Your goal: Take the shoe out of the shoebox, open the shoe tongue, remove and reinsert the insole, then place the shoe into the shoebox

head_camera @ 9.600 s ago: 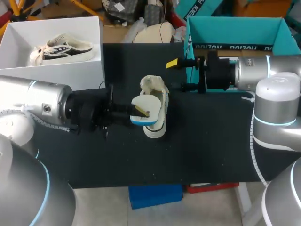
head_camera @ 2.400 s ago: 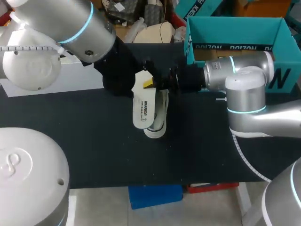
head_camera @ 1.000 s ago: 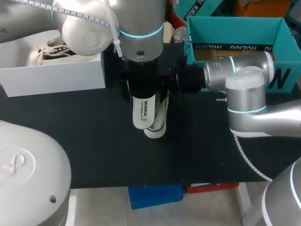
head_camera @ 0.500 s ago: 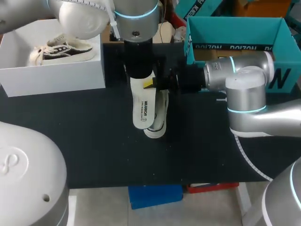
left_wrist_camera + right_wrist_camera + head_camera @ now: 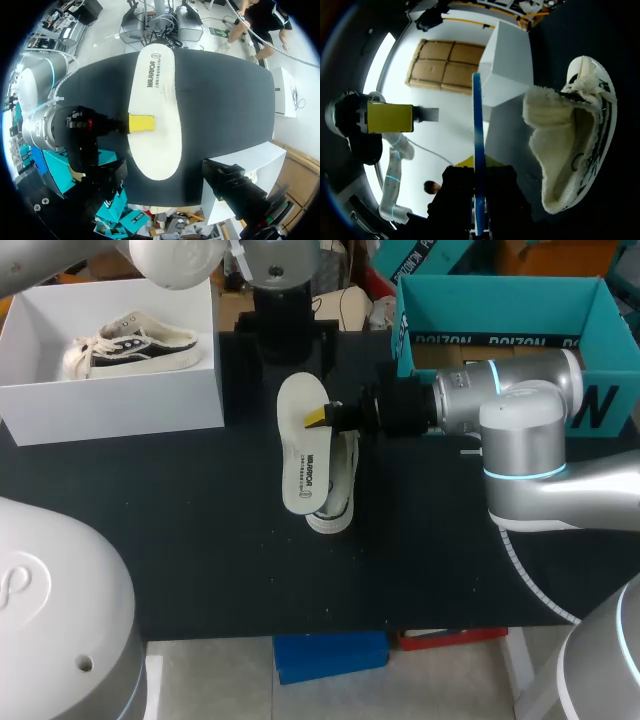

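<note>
A white insole point(image 5: 304, 456) with a blue edge hangs over the cream shoe point(image 5: 338, 502), which lies on the black mat. My right gripper point(image 5: 322, 417) is shut on the insole's edge nearer its toe end. The right wrist view has the insole point(image 5: 477, 150) edge-on between my fingers, with the fleece-lined shoe point(image 5: 575, 145) beside it. My left gripper point(image 5: 164, 172) is open and raised, looking down at the insole point(image 5: 152, 105) without touching it. My left arm point(image 5: 285, 300) stands at the table's far edge.
A white shoebox point(image 5: 120, 405) at the far left holds a second, dark-striped shoe point(image 5: 130, 345). A teal box point(image 5: 500, 305) stands at the far right behind my right arm. The black mat point(image 5: 200, 540) covers the table.
My left arm has drawn back from over the insole toward the table's far edge, uncovering it. The insole has passed from my left gripper to my right gripper and the shoe has not moved.
</note>
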Controlling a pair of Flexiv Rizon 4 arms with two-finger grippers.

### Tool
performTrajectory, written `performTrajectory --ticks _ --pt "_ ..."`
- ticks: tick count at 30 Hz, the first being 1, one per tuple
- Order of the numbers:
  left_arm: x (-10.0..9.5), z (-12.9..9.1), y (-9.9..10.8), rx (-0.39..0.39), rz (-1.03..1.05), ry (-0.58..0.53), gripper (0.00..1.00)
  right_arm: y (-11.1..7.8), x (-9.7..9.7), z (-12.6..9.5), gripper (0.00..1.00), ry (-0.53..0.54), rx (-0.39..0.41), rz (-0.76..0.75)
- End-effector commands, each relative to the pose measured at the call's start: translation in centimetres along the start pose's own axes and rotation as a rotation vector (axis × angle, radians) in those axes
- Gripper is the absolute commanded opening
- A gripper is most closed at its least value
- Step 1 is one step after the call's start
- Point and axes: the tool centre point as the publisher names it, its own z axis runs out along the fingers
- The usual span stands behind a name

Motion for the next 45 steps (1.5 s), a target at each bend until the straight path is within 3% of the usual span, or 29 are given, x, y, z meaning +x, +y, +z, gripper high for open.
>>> performTrajectory --ticks 1,11,23,45 --pt "-0.3 0.7 1.5 0.012 0.0 -0.003 1.0 0.0 0.0 0.2 0.0 -0.002 -0.002 0.0" --pt "0.3 1.2 3.3 0.011 -0.019 -0.004 1.0 0.0 0.0 0.2 0.0 -0.002 -0.002 0.0" --pt "0.6 1.0 3.0 0.008 -0.03 -0.013 1.0 0.0 0.0 0.2 0.0 -0.002 -0.002 0.0" --pt "-0.5 -2.2 -9.2 -0.024 -0.039 -0.016 1.0 0.0 0.0 0.2 0.0 -0.002 -0.002 0.0"
